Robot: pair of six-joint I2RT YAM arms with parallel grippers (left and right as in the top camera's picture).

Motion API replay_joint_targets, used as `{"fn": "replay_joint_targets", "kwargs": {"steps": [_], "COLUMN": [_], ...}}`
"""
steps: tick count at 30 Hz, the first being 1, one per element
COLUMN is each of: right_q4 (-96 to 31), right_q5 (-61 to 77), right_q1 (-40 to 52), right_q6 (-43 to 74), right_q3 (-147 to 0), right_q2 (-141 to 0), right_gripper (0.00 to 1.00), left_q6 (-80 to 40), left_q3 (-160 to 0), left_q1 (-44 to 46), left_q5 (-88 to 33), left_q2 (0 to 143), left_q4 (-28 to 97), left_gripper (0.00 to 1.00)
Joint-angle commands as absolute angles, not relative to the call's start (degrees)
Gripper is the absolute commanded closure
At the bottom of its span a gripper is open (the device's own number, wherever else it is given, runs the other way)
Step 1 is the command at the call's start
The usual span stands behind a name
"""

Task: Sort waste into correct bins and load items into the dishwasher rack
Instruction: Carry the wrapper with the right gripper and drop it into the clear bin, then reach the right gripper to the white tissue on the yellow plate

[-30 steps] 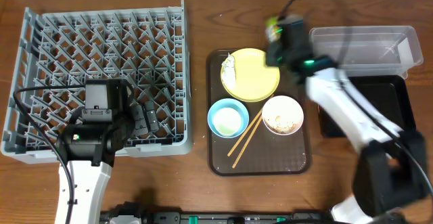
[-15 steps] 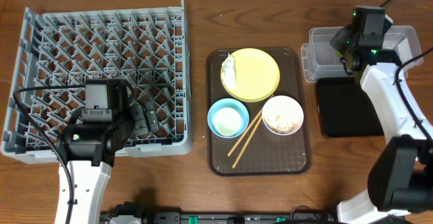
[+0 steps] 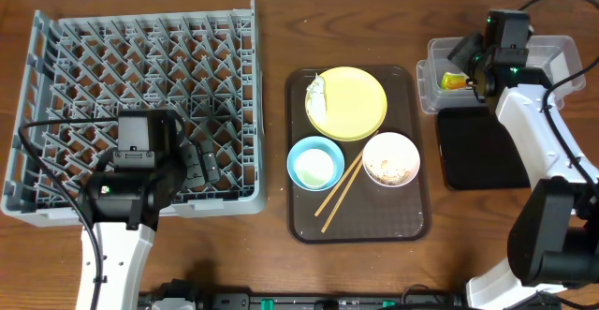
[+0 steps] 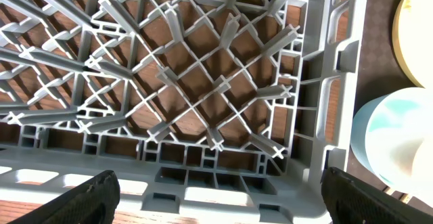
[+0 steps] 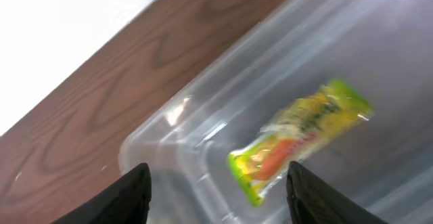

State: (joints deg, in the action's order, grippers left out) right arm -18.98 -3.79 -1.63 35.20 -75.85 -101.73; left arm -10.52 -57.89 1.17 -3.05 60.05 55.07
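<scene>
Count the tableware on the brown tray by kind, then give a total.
Plate: 1
Bowls: 2, blue bowl and white bowl
Chopsticks, pairs: 1
Total: 4

robot lab setup: cabled arms (image 3: 526,137) at a wooden table (image 3: 271,258).
</scene>
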Motion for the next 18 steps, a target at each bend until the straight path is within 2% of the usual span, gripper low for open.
{"fn": "replay_joint_targets", "kwargs": {"steps": [1, 3, 9, 14, 18], "right_q4": [-18.0, -18.7, -20.3, -18.9, -16.5], "right_q5": [9.3, 13.7, 12.6, 3.9, 2.8], "right_q1": [1.1, 3.7, 14.5, 23.2, 27.5], "right_q6": [25.8, 21.6, 12.7, 12.6, 12.6], "right_q3": [-75.7, -75.7, -75.7, -75.7, -75.7], "right_q2": [-99.2, -99.3, -100.4, -103.5, -107.5], "right_gripper": [0.39, 0.38, 0.36, 0.37, 0.38], "left_q6": [-11.0, -11.0, -11.0, -11.0, -11.0], "left_q3": [-59.0, -59.0, -59.0, -59.0, -59.0], "left_q1": [0.9, 0.9, 0.9, 0.9, 0.9], "left_q5": [-3.2, -3.2, -3.2, -3.2, -3.2], "left_q2": [60.1, 60.1, 60.1, 60.2, 60.2], "left_q4": [55.0, 54.9, 55.0, 55.0, 55.0], "left_gripper": [0.04, 0.04, 0.04, 0.04, 0.04]}}
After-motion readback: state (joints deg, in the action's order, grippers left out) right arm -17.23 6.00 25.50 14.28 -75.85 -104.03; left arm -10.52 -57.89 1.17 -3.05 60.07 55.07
